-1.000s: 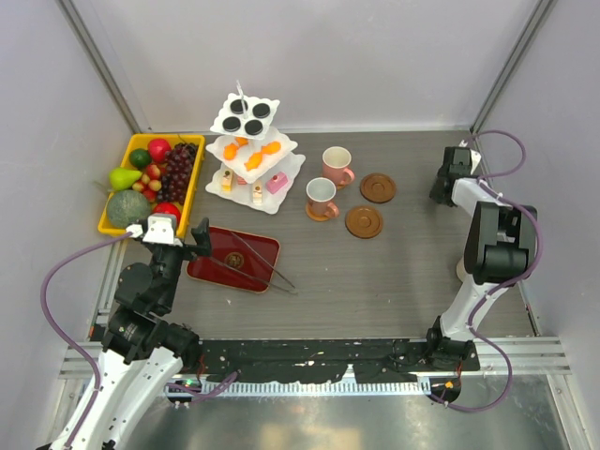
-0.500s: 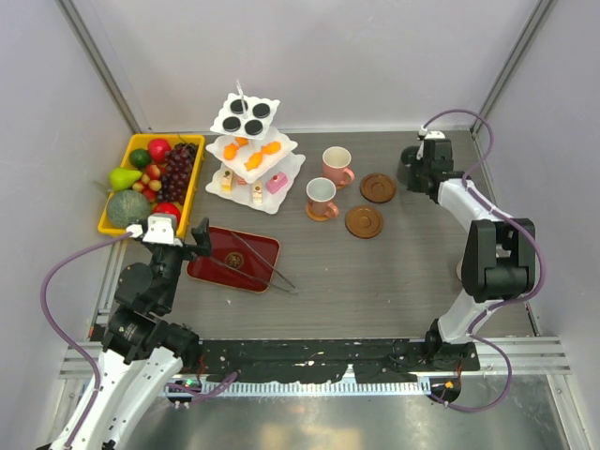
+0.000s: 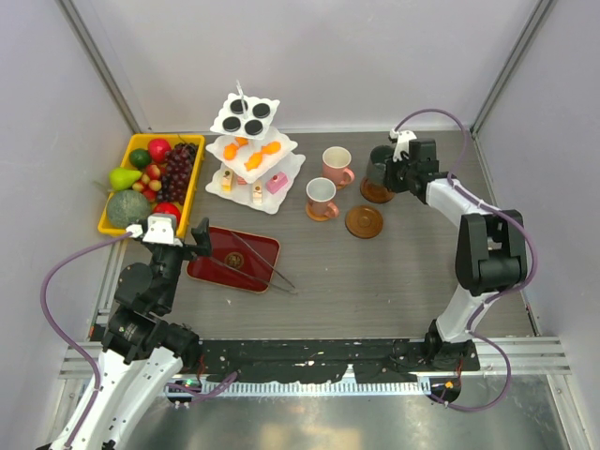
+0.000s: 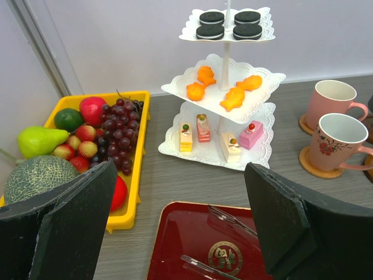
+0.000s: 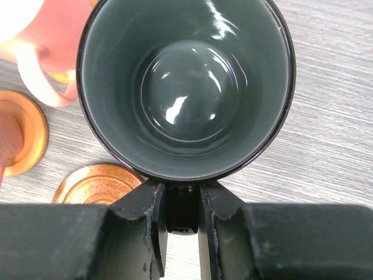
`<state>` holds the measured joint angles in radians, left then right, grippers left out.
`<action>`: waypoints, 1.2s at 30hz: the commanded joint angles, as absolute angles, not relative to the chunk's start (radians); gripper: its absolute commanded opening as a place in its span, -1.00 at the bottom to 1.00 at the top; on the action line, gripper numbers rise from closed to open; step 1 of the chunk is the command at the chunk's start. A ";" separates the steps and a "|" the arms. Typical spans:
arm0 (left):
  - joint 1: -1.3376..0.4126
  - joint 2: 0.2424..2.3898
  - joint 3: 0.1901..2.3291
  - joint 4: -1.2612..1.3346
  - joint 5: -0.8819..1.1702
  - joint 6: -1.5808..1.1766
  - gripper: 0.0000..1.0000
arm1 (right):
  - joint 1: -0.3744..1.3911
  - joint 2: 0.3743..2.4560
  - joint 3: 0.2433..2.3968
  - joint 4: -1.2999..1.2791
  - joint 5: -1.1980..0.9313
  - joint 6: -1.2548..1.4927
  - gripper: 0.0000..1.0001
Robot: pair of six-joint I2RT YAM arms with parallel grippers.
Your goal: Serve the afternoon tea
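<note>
- right arm [image 3: 487, 246] reaches far forward, then the forearm angles back left toward mid-table, cable looped over the wrist
- right gripper [image 3: 384, 169] clamped on the handle of the dark green mug [image 5: 186, 87]; fingers [image 5: 157, 221] nearly together with the handle pinched between them
- mug mouth faces the wrist cam, glossy inside, nothing in it
- from above, the mug sits over the far coaster [image 3: 375, 195] and hides most of it; can't tell if the base touches or hangs just above
- near coaster [image 3: 364, 221] bare, just on the arms' side of the held mug
- two pink mugs left of the right gripper: plain one [image 3: 335, 166] farther back, flowered one [image 3: 321, 192] nearer, each on its own coaster, handles toward the right
- white three-tier stand [image 4: 175, 87] left of the mugs at the far left of the table [image 3: 394, 281]
- on the stand: black round pastries [image 4: 211, 17] on top, orange ones [image 4: 232, 99] in the middle, pink/cream slices [image 4: 252, 135] on the bottom
- left arm [image 3: 150, 281] folded low at the near-left corner, wrist pointed at the stand
- left gripper [image 3: 178, 236] jaws wide apart, nothing between them, poised above the left end of the red tray [image 3: 211, 267]
- metal tongs [image 3: 265, 265] lie on the red tray, one end poking past its near-right corner
- yellow tray [image 3: 195, 187] of fruit at far left, just beside the stand
</note>
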<state>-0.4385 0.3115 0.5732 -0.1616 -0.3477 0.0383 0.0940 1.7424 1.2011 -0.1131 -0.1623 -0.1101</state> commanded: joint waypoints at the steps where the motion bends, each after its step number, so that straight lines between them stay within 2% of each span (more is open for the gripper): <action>1: -0.442 0.311 0.571 -0.100 -0.345 0.049 0.99 | 0.094 1.753 1.261 -0.044 -0.192 -0.163 -0.90; 14: -0.443 0.313 0.571 -0.101 -0.342 0.051 0.99 | 0.101 1.825 1.278 -0.132 -0.195 -0.210 -0.89; 18: -0.443 0.311 0.571 -0.101 -0.342 0.052 0.98 | 0.103 1.833 1.282 -0.161 -0.183 -0.216 -0.81; 21: -0.443 0.313 0.569 -0.101 -0.339 0.051 0.99 | 0.101 1.833 1.284 -0.189 -0.175 -0.219 -0.49; 27: -0.443 0.313 0.569 -0.101 -0.337 0.052 0.98 | 0.101 1.818 1.279 -0.198 -0.176 -0.215 -0.07; 36: -0.443 0.314 0.572 -0.101 -0.336 0.052 0.98 | 0.101 1.747 1.253 -0.202 -0.147 -0.169 0.15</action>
<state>-0.4385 0.3119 0.5724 -0.1616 -0.3470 0.0387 0.0963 1.8389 1.2381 -0.2176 -0.1661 -0.2035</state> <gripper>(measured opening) 0.992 0.549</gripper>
